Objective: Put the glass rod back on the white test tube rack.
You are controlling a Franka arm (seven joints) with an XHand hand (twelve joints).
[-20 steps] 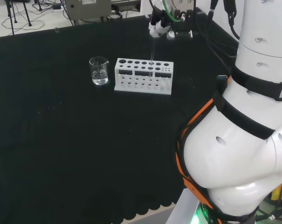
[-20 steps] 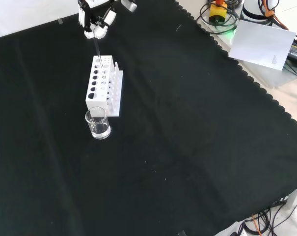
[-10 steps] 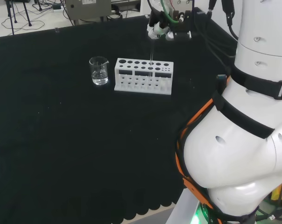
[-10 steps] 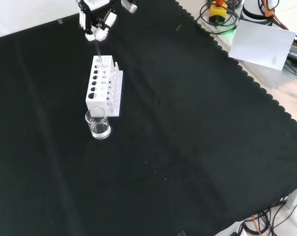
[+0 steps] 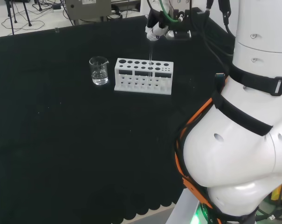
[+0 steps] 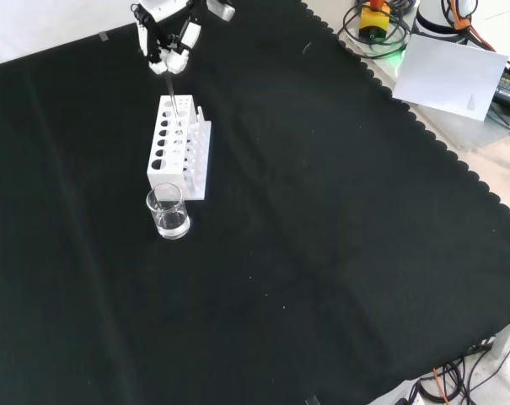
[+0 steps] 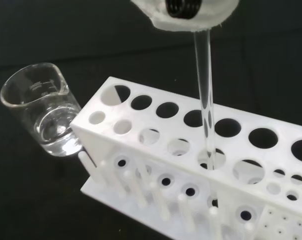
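Your robot hand (image 5: 158,31) pinches the top of the glass rod (image 7: 205,107), holding it upright above the white test tube rack (image 5: 143,76). The rod's lower end passes down through one of the rack's holes. A glass beaker (image 5: 99,71) stands just beside the rack on the bench (image 5: 85,140).

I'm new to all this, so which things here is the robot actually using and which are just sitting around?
In use:
- glass rod, pinched in the hand
- white test tube rack, rod lowered into a hole

Just lying about:
- glass beaker beside the rack
- white sheet off the cloth
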